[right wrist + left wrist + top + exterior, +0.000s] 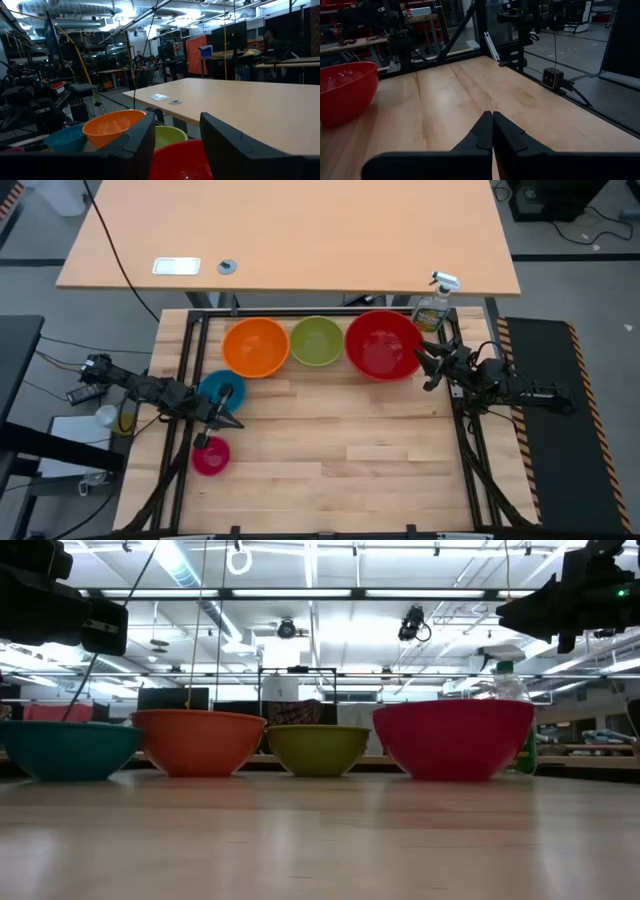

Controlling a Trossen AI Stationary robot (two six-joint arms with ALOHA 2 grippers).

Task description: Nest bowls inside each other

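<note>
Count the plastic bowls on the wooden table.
5. Round glossy red plastic bowl, lime green one and orange one sit in a row along the far edge; the blue one and small magenta-pink one sit near the left side. None nested yet.

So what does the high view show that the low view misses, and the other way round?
Only the high view: the pink bowl near the table's front left, apart from the rest. Only the low view: the room behind and its ceiling lights. Both: blue, orange, green and red bowls standing separately, none nested, the spray bottle, and the two hands.
</note>
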